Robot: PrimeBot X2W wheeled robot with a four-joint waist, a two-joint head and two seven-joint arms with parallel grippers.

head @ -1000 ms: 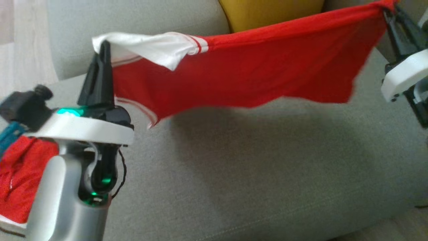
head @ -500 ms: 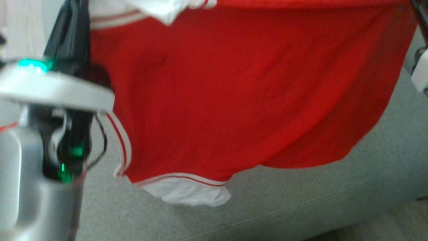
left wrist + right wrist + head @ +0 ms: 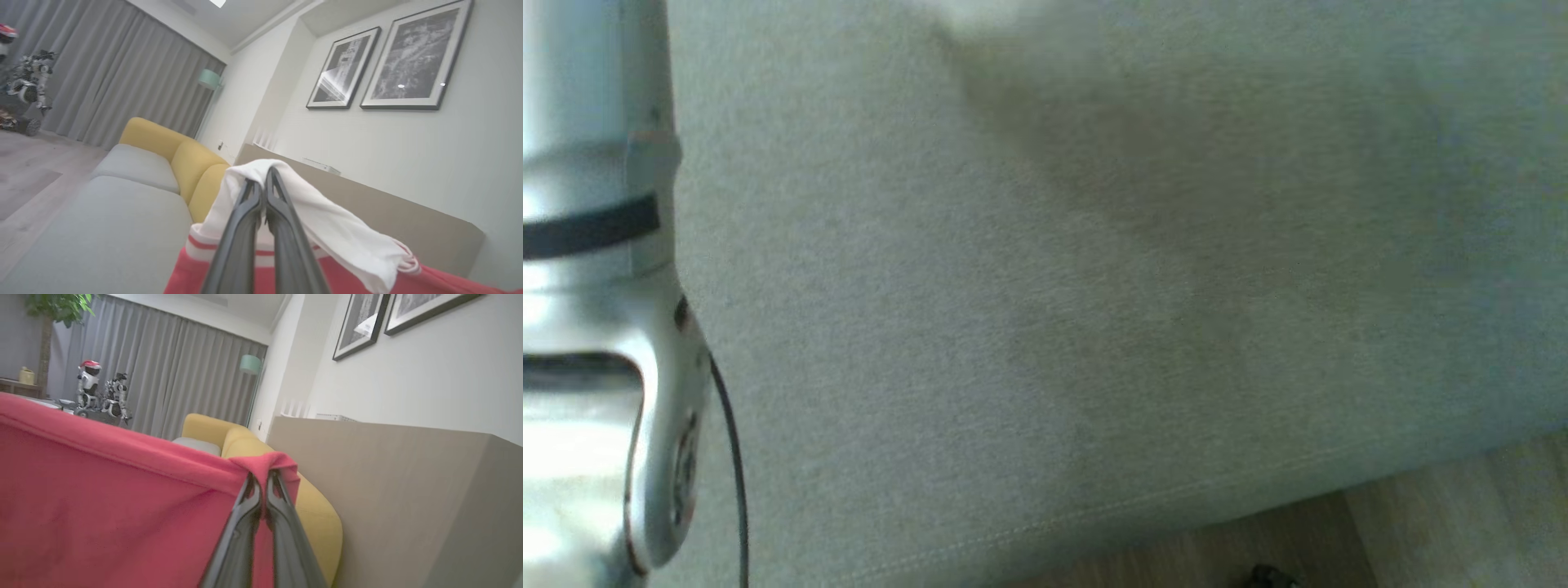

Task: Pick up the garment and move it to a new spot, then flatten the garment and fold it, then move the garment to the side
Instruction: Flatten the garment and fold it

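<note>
Two pinches, garment up in the air

I see the garment (image 3: 102, 490), soft red jersey with a white sleeve and striped trim, held up over the sofa. My left gripper (image 3: 264, 181) is pressed together on the white sleeve fold, and my right gripper (image 3: 261, 479) is pinching a bunched red edge. Below is the woven grey seat cushion (image 3: 1094, 286). Glossy silver left forearm (image 3: 596, 327) beside it. Rounded yellow back cushions (image 3: 155, 136) behind.

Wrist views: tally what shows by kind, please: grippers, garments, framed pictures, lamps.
Grippers: 2, left gripper and right gripper, each shut on the garment
Garments: 1
Framed pictures: 2
Lamps: 1
Total: 6
</note>
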